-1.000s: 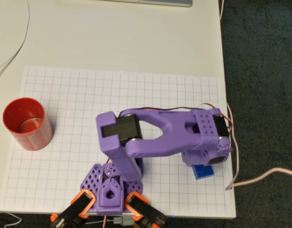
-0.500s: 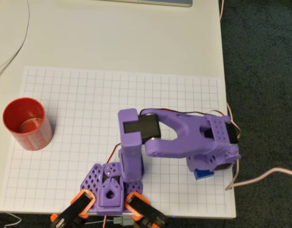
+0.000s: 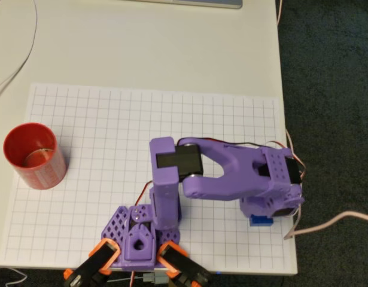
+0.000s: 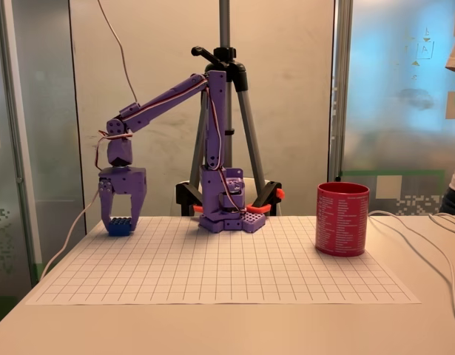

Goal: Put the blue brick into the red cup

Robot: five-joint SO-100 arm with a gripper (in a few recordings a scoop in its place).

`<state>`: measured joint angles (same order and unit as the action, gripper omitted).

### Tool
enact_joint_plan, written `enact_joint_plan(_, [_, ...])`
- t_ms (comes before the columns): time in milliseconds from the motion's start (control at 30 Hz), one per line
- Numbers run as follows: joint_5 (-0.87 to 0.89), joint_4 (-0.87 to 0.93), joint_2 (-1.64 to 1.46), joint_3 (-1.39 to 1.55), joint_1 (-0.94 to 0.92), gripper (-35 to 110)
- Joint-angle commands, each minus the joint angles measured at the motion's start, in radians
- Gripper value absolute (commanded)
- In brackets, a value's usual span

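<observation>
Lying nearest in the fixed view: grid sheet [image 4: 212,274] covering the table [image 4: 405,325]. Standing upright at the sheet's right side, well apart from the arm: red cup [image 4: 342,219]. Sitting on the sheet at far left, between the fingers: blue brick [image 4: 120,226]. Reaching down around the brick: purple gripper [image 4: 121,220], fingers straddling it; firm grip or not, cannot tell. Standing behind: tripod [image 4: 226,89]

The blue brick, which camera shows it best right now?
The fixed view: the blue brick sits in plain sight on the grid sheet between the fingers of the purple claw. In the overhead view the arm covers most of it, leaving a blue sliver under the claw.
</observation>
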<state>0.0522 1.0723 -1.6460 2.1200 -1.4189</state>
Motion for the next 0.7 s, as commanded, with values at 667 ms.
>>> enact_joint_plan(667, [0.089, 0.127, -0.268, -0.614, 1.302, 0])
